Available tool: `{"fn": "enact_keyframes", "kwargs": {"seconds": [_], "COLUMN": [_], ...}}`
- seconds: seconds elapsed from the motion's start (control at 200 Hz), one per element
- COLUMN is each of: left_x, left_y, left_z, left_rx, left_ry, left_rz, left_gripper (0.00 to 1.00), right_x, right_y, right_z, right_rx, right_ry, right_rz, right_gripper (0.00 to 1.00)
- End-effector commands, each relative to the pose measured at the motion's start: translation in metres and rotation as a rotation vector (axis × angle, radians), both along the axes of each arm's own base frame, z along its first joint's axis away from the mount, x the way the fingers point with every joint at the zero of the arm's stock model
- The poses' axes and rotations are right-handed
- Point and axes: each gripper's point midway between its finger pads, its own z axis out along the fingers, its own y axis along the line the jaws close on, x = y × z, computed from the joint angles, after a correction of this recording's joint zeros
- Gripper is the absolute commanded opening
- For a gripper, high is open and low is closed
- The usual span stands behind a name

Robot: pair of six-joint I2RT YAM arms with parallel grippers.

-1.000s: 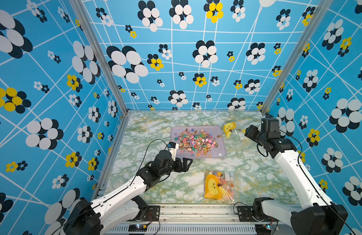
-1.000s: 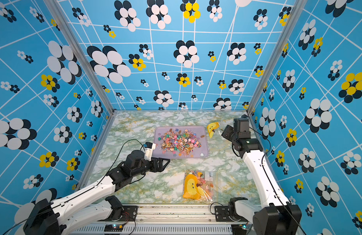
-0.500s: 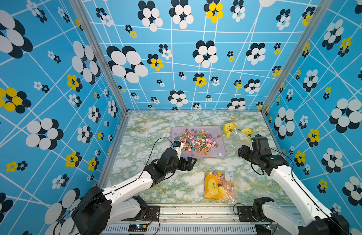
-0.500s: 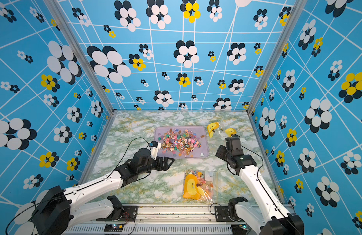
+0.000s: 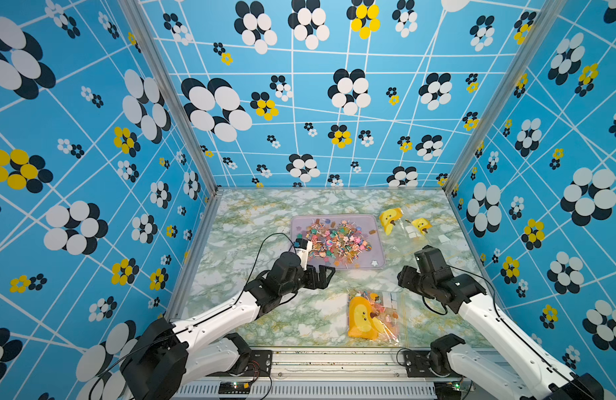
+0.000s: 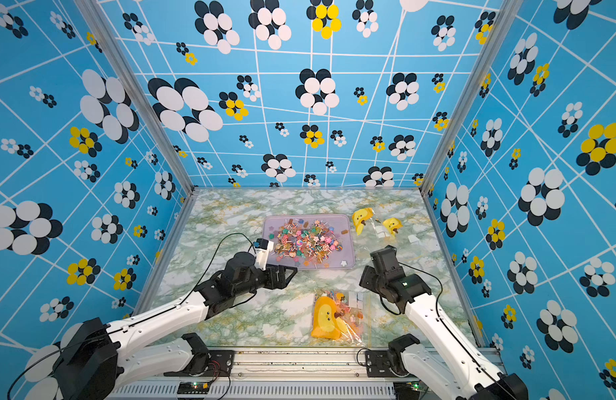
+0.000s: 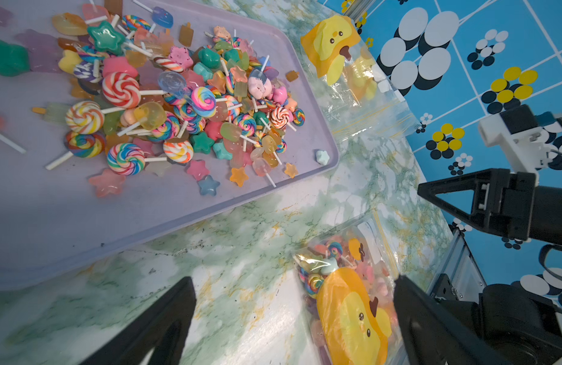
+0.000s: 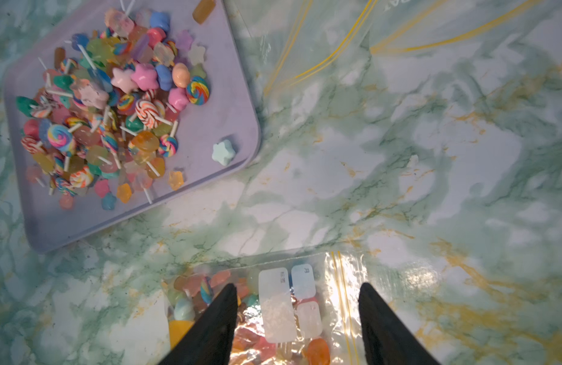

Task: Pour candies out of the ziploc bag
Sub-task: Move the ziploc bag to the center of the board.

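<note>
My left fingers stand wide apart with nothing between them. They hang over the tabletop just below the lower left edge of the lavender tray, near the middle of both top views.

My right fingers are apart too, sitting lower right of the tray. In the right wrist view they straddle the zip end of the ziploc bag, with its white labels between them. I cannot tell whether either tip touches the plastic.

That bag lies flat on the tabletop at the lower middle of a top view. It has a yellow duck print, and sweets show through the clear part.

A heap of candies already lies on the tray: swirl lollipops on pale sticks, stars, and small pink, green, orange and blue pieces. One pale star sits alone by the tray's lower right corner.

Two flat clear bags with the same duck print lie just right of the tray, toward the upper right of the tabletop.
</note>
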Motion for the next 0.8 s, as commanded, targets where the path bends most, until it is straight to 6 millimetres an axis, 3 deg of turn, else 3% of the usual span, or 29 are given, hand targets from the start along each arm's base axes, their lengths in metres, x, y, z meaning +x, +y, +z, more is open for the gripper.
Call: {"fn": "enact_keyframes", "kwargs": {"seconds": [0.0, 0.215, 0.545, 0.794], "left_x": [-0.004, -0.002, -0.001, 0.003], "left_y": [-0.001, -0.011, -0.015, -0.007], "left_z": [-0.003, -0.012, -0.018, -0.015], "left_rx": [-0.004, 0.005, -0.007, 0.005], "left_ry": [-0.001, 0.024, 0.039, 0.017], "left_rz": [-0.012, -0.041, -0.039, -0.003], "left_gripper": [0.99, 0.99, 0.99, 1.0], "right_x": [-0.022, -0.035, -0.038, -0.033], "right_y": [-0.012, -0.002, 0.022, 0.058], "right_z": [-0.014, -0.041, -0.078, -0.089], "right_rx": [-0.048, -0.008, 0.054, 0.115], "right_ry": [0.062, 0.13, 0.237, 0.243], "right_rz": [-0.05, -0.028, 0.029, 0.092], "right_gripper": [0.64, 0.64, 0.64, 0.61]}}
